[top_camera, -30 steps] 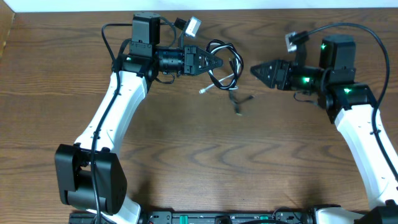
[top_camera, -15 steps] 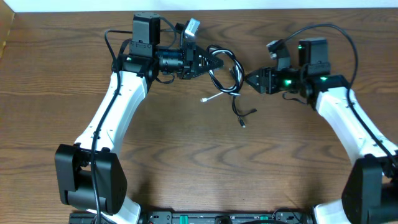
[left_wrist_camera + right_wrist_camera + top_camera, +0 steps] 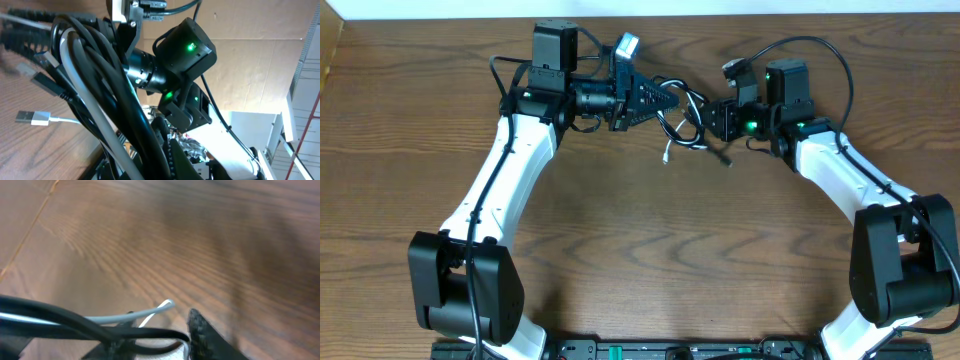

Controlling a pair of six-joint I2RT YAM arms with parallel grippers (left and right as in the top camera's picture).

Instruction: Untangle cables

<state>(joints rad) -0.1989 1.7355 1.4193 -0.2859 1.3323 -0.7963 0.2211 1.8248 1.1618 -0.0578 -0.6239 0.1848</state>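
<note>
Wood-grain bench [image 3: 620,250] under both arms; left hand [image 3: 668,102] is our ref pt. It's clamped on the cables [image 3: 688,118]. From its wrist cam the black & white strands run past the lens as one thick bundle. We read it as the anchor, pinning the knot so the other side has sth to pull against.

Right hand [image 3: 712,120] sits just across the bundle from left hand, tips at the loops. We can't tell if it's pinched on a strand or open. Its cam shows both textured fingers [image 3: 200,330] w/ a black and a pale strand crossing beside them.

White plug [image 3: 666,157] is just off left hand's tip, toward the near edge. Black plug [image 3: 725,159] is further from it, below right hand. Both ends look free, prob why the hold is at the loops: tails can slide back thru.

Our read: right hand should take one strand only and draw away from left hand. Grabbing both would likely tighten the knot.
</note>
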